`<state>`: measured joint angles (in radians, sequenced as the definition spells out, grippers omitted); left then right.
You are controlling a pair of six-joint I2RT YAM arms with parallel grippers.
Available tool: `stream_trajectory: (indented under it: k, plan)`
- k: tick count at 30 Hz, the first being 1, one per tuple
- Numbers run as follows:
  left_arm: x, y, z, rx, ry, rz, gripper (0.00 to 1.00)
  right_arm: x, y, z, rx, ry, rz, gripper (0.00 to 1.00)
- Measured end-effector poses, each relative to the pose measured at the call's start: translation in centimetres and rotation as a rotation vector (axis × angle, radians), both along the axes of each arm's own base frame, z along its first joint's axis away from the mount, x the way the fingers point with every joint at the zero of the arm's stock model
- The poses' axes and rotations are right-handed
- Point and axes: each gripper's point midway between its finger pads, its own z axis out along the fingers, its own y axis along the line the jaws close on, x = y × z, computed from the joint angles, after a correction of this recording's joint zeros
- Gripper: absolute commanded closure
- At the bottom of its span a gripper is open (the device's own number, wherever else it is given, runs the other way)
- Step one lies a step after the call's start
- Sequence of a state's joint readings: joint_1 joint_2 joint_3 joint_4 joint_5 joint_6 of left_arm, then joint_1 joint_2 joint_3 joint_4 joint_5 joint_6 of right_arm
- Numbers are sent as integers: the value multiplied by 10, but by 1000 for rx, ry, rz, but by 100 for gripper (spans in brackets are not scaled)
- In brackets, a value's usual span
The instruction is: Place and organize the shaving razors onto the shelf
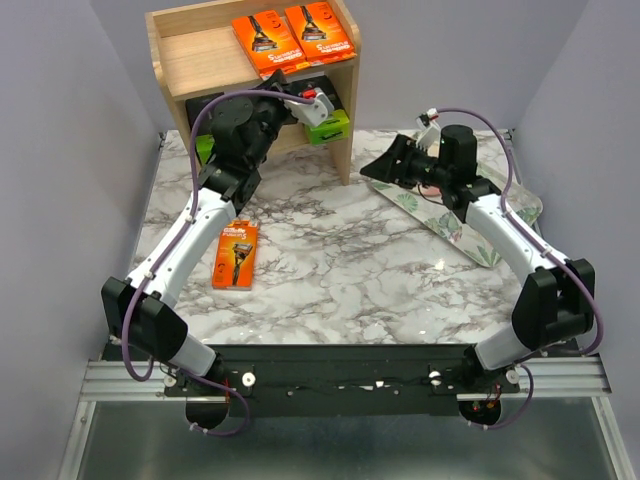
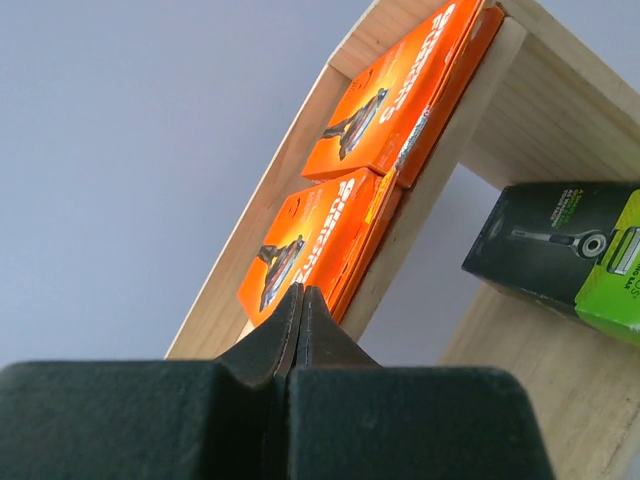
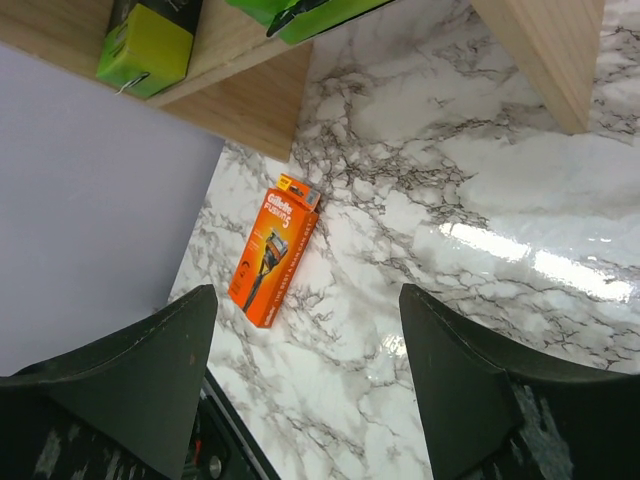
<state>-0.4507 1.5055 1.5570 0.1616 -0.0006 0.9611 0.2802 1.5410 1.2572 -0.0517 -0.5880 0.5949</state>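
White-and-grey marble tabletop (image 1: pixel 350 270) between plain pale lavender-grey walls (image 1: pixel 70 90), soft glare

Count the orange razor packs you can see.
3. Two lie side by side on the shelf's top tier: left pack and right pack. The third pack lies flat on the marble table. The left arm hides part of the lower tier, so another may be hidden.

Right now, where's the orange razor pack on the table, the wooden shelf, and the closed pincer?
orange razor pack (image 1: pixel 235 255): top view, middle of its front face.
wooden shelf (image 1: pixel 197 58): top view, bare part of its top board.
left pincer (image 2: pixel 302 310): left wrist view, where its shut fingertips meet.
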Motion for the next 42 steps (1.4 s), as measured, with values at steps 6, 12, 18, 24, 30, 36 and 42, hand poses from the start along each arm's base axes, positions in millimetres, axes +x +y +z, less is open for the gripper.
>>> stream_trajectory:
  k: [6,12,18,24,30,36,42]
  plan:
    - [-4,7,-8,40,-13,31,100,-4,-3,-1,2,9,-15,18]
    - [-16,17,-12,69,-24,58,82,-5,-3,-6,5,30,-26,18]
    - [-34,26,-15,110,-125,69,45,-5,-4,-6,9,39,-31,18]
    - [-26,19,-12,165,-162,67,45,-5,-4,-6,10,41,-35,18]
    - [-12,13,-2,180,-189,75,52,-4,-4,-8,8,42,-39,18]
    - [7,4,2,191,-187,76,66,-4,-7,-16,0,59,-50,18]
    - [21,-3,3,196,-187,75,90,-1,-12,-17,-4,61,-71,18]
